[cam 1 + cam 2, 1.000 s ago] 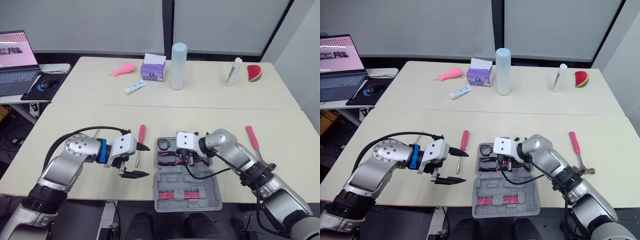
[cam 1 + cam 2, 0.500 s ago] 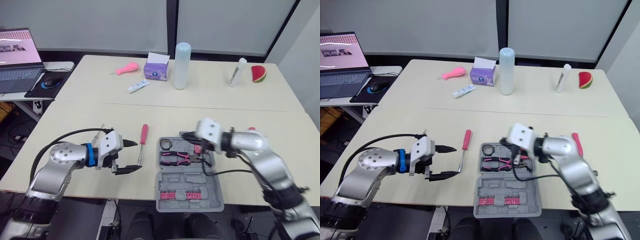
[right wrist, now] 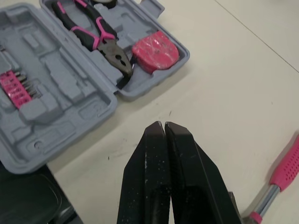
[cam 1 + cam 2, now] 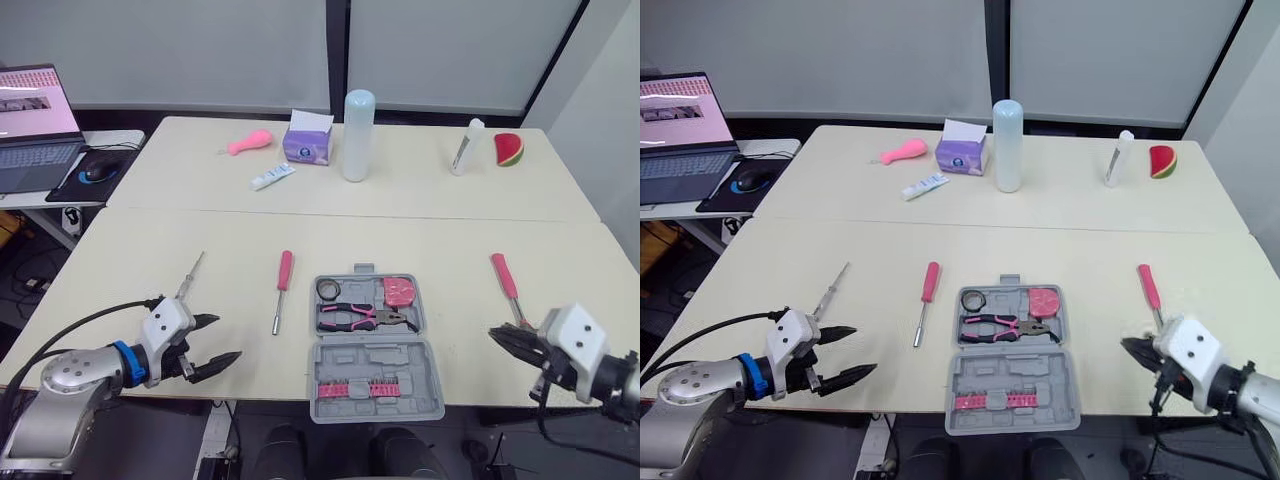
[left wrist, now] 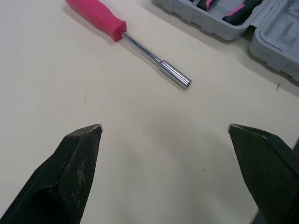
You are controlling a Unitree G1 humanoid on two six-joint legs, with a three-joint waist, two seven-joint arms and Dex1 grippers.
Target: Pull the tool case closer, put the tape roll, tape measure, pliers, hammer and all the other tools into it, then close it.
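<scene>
The open tool case (image 4: pixel 375 356) is set at the table's (image 4: pixel 150 260) near edge, with pliers (image 4: pixel 360 316), tape measure (image 4: pixel 400 291) and tape roll (image 4: pixel 328 289) laid inside (hammer (image 4: pixel 503 275) and pink screwdriver (image 4: pixel 283 283) are left outside). The left gripper (image 4: pixel 225 338) is held spread and empty; the right gripper (image 3: pixel 163 127) is pinched together on nothing.

The laptop (image 4: pixel 35 110) at the upper left of the head view is cut off by the frame edge. At the right, the hammer (image 4: pixel 503 273) has its head mostly hidden behind the right jaws. The thin metal tool (image 4: pixel 190 274) at the lower left is too small to identify. In the left wrist view, the screwdriver (image 5: pixel 100 21) and the case (image 5: pixel 219 27) run off the edge.
</scene>
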